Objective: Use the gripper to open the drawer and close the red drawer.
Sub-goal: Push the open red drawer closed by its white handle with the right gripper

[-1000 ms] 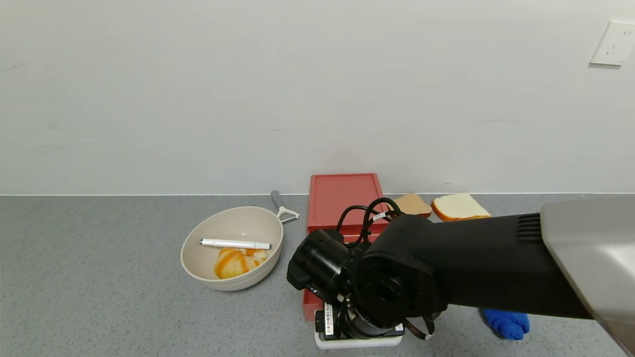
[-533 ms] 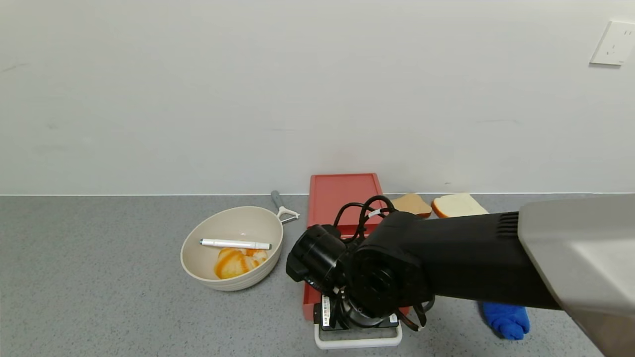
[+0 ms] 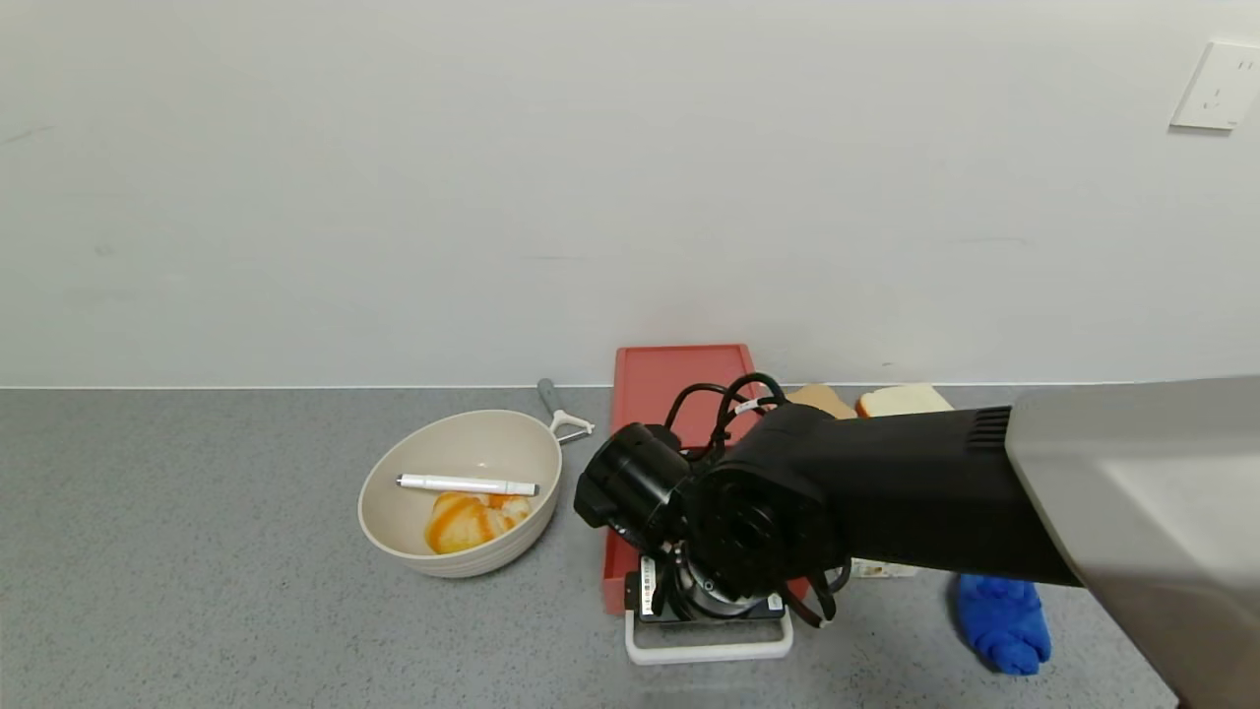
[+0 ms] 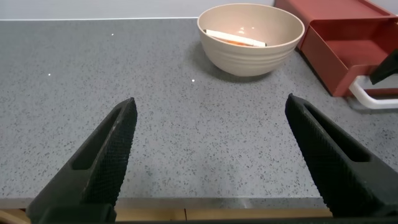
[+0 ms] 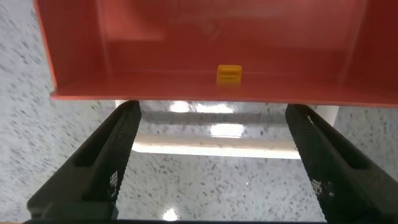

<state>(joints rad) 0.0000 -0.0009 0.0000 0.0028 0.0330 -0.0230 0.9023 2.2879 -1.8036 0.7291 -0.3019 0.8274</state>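
The drawer (image 3: 679, 394) stands on the grey counter (image 3: 197, 551) against the back wall, between a beige bowl (image 3: 459, 490) on the robot's left and slices of bread (image 3: 901, 400) on its right. Its tray is slid out toward the robot, and the white loop handle (image 3: 709, 650) projects from the tray front at the near edge.

The right gripper (image 5: 214, 155) hangs directly over that handle, fingers pointing down. In the right wrist view its 2 fingers stand wide apart, 1 near each end of the handle bar, holding nothing. Whether a finger touches the handle cannot be told. The open tray shows a small yellow piece (image 5: 229, 73) at its front wall.

The left gripper (image 4: 211, 158) is parked low over bare counter, on the near side of the bowl and slightly to its left — jaws spread, empty.

Handling assessment: the drawer appears to be light, rigid plastic with smooth walls, so the shell is likely to slide on the counter if pushed or pulled hard. The handle is the sound place to take hold — a thin stiff bar with a gap behind it, best taken at mid-span. For closing, a square push on the tray front looks safer than any grip on the slick sides.

A blue cloth (image 3: 1004, 635) lies near the tray's right, apart from it.
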